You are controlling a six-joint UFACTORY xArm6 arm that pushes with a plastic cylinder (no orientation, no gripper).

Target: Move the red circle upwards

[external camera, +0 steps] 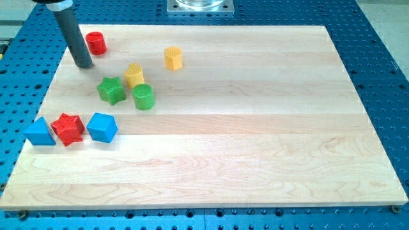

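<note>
The red circle [96,43], a short red cylinder, stands near the board's top left corner. My tip [84,64] rests on the board just below and to the left of it, a small gap apart. The dark rod rises from there toward the view's top left.
A yellow hexagon block [173,57] sits right of the red circle. A yellow star-like block [133,75], a green star [111,90] and a green cylinder [144,97] cluster below. A blue triangle [39,131], a red star [68,128] and a blue cube [102,127] line the left edge of the wooden board [255,128].
</note>
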